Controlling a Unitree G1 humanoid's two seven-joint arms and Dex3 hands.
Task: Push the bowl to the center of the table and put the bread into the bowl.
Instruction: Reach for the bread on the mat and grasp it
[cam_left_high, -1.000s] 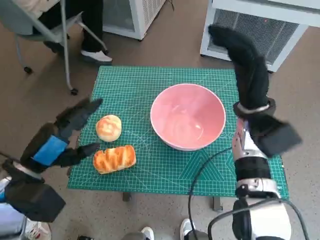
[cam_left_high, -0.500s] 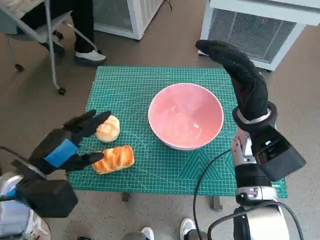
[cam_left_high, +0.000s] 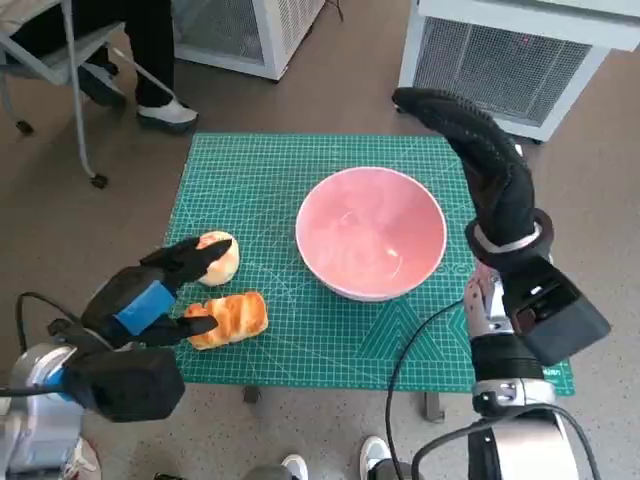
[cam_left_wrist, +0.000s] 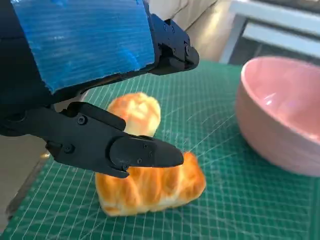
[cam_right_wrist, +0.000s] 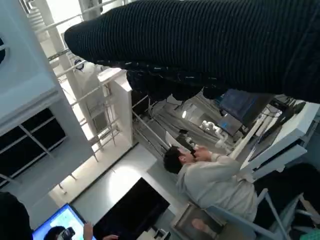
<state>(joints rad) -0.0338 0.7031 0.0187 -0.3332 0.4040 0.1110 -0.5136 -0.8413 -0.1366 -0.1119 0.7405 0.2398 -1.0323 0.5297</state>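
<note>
A pink bowl (cam_left_high: 371, 232) stands near the middle of the green mat (cam_left_high: 300, 180); its side (cam_left_wrist: 280, 115) also shows in the left wrist view. Left of it lie a round bun (cam_left_high: 221, 256) and a long golden loaf (cam_left_high: 230, 318). In the left wrist view the loaf (cam_left_wrist: 150, 187) sits under the bun (cam_left_wrist: 136, 113). My left hand (cam_left_high: 155, 292) hovers open at the mat's left edge, fingers (cam_left_wrist: 125, 150) spread over both breads, holding nothing. My right hand (cam_left_high: 480, 150) is raised above the bowl's right rim, fingers extended, holding nothing.
White cabinets (cam_left_high: 520, 50) stand beyond the table. A chair and a person's feet (cam_left_high: 160, 110) are at the far left. A black cable (cam_left_high: 420, 340) crosses the mat's front right. The right wrist view shows a seated person (cam_right_wrist: 215, 180) and monitors.
My left hand has moved down, over the breads. My right hand has bent leftward above the bowl's right rim. The camera shifted slightly.
</note>
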